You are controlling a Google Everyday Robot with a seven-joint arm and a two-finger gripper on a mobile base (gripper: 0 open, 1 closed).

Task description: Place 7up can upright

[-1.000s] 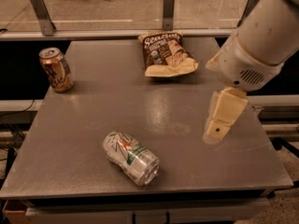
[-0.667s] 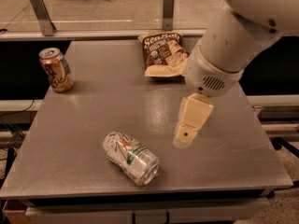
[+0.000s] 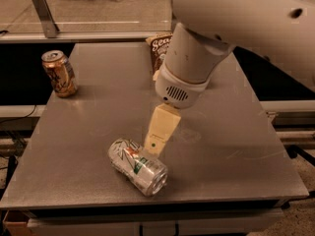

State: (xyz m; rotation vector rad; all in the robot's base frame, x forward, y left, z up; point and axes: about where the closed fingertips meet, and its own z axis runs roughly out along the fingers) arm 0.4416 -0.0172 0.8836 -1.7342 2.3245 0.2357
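The arm (image 3: 192, 63) comes in from 1 o'clock. Its broad white body narrows to a round wrist with a vent grille and slopes down toward 7 o'clock over the middle of the table (image 3: 236, 151). The cream-coloured gripper (image 3: 154, 147) hangs at its end, tilted the same way, its tip low over the near half of the table. Whether it is open or closed cannot be told.

The 7up can (image 3: 138, 167) lies on its side just at 7 o'clock of that tip — touching or barely apart, it is unclear which. Its long axis runs from 10 to 4 o'clock.

An orange-gold can (image 3: 59, 73) stands upright at the table's 10 o'clock, and a snack bag (image 3: 158, 47) sits at 12 o'clock — partly behind the arm.
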